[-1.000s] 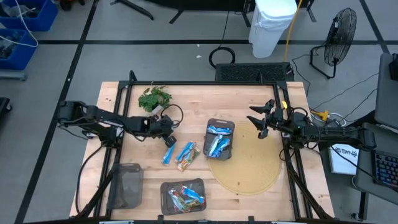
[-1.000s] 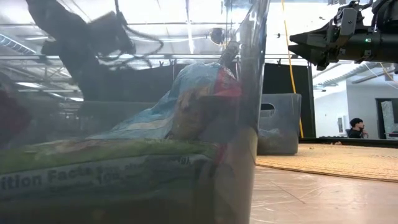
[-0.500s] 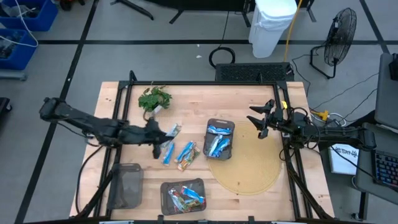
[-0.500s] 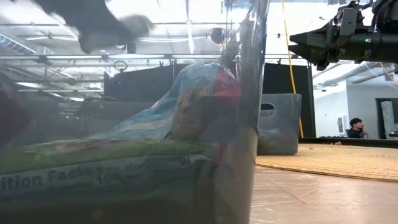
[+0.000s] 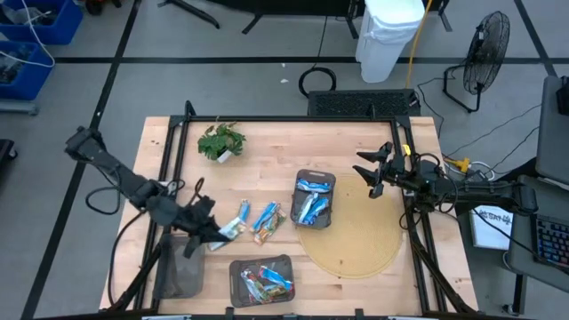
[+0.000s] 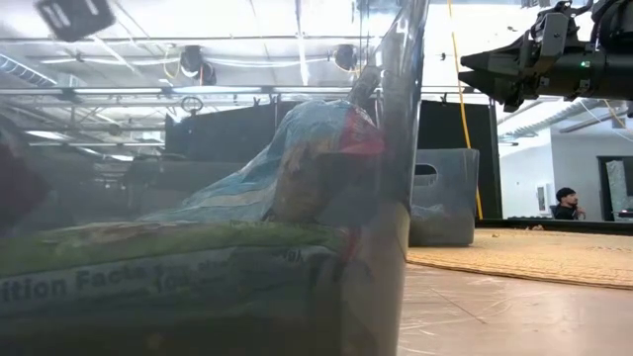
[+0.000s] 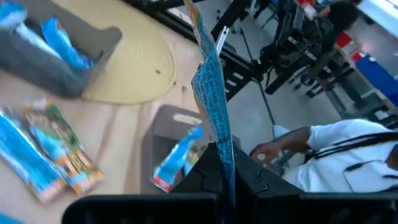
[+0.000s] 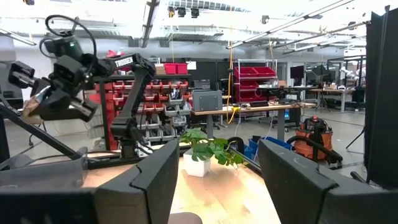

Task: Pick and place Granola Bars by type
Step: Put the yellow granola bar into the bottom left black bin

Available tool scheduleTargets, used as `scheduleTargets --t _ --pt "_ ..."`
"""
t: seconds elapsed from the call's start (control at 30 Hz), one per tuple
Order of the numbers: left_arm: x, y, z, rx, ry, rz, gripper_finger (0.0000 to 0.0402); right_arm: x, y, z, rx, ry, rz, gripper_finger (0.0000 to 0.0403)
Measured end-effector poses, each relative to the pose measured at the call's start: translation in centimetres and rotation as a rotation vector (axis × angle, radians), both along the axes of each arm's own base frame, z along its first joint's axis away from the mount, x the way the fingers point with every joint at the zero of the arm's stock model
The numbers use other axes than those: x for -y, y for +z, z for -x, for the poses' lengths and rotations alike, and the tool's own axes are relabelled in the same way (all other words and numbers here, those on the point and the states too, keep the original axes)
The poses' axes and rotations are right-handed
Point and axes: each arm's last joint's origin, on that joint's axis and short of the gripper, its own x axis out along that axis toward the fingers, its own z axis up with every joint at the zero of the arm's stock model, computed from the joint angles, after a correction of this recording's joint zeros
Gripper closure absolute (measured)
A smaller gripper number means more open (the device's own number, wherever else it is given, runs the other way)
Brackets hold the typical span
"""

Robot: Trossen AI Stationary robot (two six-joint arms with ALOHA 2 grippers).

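On the wooden table (image 5: 267, 160), the Granola Bars (image 5: 265, 220) are small oblong packets in shiny foil, most of them bright blue and white, a few showing brown, red and green print. 2 lie loose side by side near the table's middle, a blue one and a brown-green one just beside it. Several blue ones sit in the dark tray (image 5: 314, 198) that rests at the edge of the round woven mat (image 5: 356, 240). A mixed handful, blue with red and green, fills the front tray (image 5: 261, 278) at the near edge. A third tray (image 5: 180, 264) stands at the front left corner; what it holds cannot be told from above.

The left gripper (image 5: 216, 233) hangs over the table's front left part, between the third tray and the loose pair, with its jaws clamped on 1 blue-and-white bar (image 7: 210, 87). In the left wrist view that bar stands edge-on and upright between the dark fingers (image 7: 208, 177), its crimped foil end uppermost.

The right gripper (image 5: 372, 172) waits above the table's right edge, beyond the mat, jaws apart and holding nothing.

A leafy plant sprig (image 5: 220, 140) sits toward the back left.
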Motion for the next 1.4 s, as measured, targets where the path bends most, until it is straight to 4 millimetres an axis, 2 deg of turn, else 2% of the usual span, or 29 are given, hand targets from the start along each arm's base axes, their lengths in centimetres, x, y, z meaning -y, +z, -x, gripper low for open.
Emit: scheduleTargets --t 0.13,0.3,0.4,0.6,0.67,0.77,0.93,1.1,1.27,1.4 --pt "1.1 -0.4 0.9 -0.027 0.034 0.002 0.0394 0.0 0.0 0.0 0.001 0.0 0.0 0.0193" --pt "2.5 0.0 2.1 0.046 0.03 -0.037 0.0394 0.0 0.0 0.0 0.0 0.0 0.0 0.0193" --pt "3.5 0.7 2.9 0.165 -0.024 -0.115 0.0395 0.0 0.0 0.0 0.0 0.0 0.0 0.0193" --pt "5.4 2.1 4.1 0.475 -0.235 -0.419 0.0395 0.0 0.0 0.0 0.0 0.0 0.0 0.0193" --pt "6.1 2.2 4.1 0.564 -0.322 -0.473 0.0395 0.0 0.0 0.0 0.0 0.0 0.0 0.0193" --pt "6.7 2.2 3.9 0.617 -0.358 -0.5 0.0395 0.0 0.0 0.0 0.0 0.0 0.0 0.0193" --pt "6.8 1.9 3.6 0.553 -0.275 -0.448 0.0396 0.0 0.0 0.0 0.0 0.0 0.0 0.0193" --pt "6.6 1.8 3.6 0.44 -0.12 -0.301 0.0396 0.0 0.0 0.0 0.0 0.0 0.0 0.0193" --pt "6.6 0.2 4.4 0.243 0.035 -0.18 0.0396 0.0 0.0 0.0 0.001 0.0 0.0 0.0193" --pt "6.8 -1.2 5.2 0.149 0.17 -0.114 0.0396 0.0 0.0 0.0 0.001 0.0 0.0 0.0193"
